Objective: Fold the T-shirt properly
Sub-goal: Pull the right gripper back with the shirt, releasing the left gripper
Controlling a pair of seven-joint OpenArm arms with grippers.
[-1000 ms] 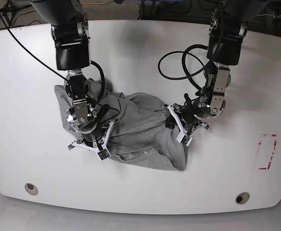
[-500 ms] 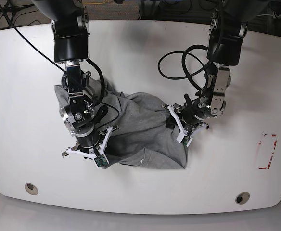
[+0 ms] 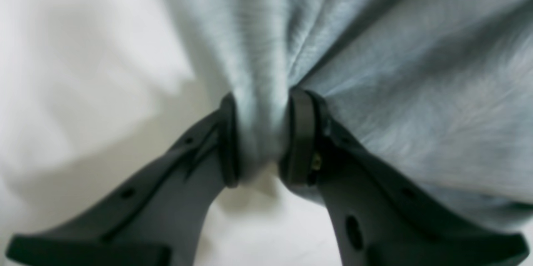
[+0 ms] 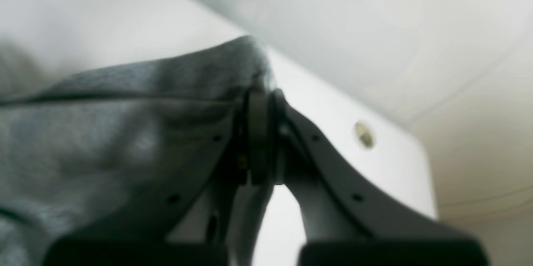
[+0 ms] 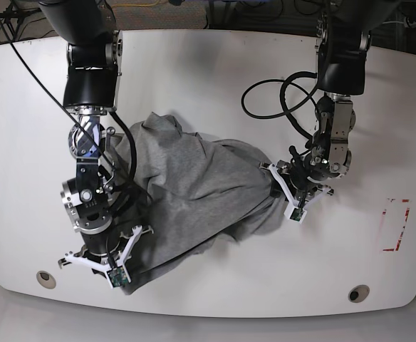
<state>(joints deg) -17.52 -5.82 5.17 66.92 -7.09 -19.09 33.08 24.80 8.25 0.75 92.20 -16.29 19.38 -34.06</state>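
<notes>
Left claw [image 3: 260, 141] pinching bunched grey T-shirt [image 5: 194, 192], right claw [image 4: 260, 141] clamping its edge

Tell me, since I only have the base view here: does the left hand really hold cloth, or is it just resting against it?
Observer: It holds it. In the left wrist view a bunched fold of the T-shirt is pinched between the fingers of the left hand.
Operator: And the right hand, down by the front edge?
Observer: In the right wrist view the right hand is shut, with a thin edge of grey fabric running into the pinch.
Operator: Anything beyond that hand?
Observer: A round metal insert in the white table, just past the fingers.
</notes>
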